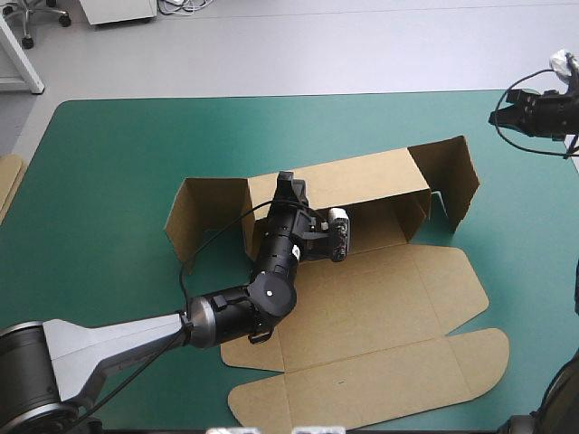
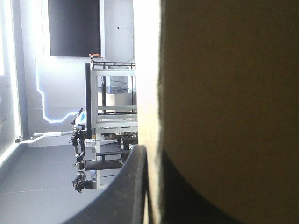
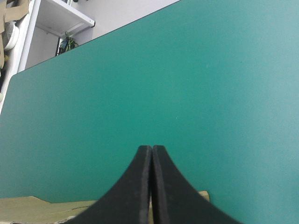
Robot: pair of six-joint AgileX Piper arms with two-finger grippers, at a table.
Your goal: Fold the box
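The brown box (image 1: 380, 298) lies partly formed at the table's middle. Its back wall stands upright, a side flap is raised at each end, and the wide lid panel lies flat toward the near edge. My left gripper (image 1: 289, 184) is shut on the back wall's top edge near its left end. In the left wrist view the board (image 2: 229, 102) fills the right half, with one black finger (image 2: 133, 186) pressed against its face and the other visible on its other side. My right gripper (image 1: 499, 117) hangs shut above the table's far right corner, apart from the box; its fingers (image 3: 140, 186) meet in one arch.
A strip of more brown board (image 1: 8, 181) shows at the table's left edge. Bare teal-green cover (image 3: 163, 84) stretches ahead of the right gripper, and a corner of the box (image 3: 37, 207) lies under it.
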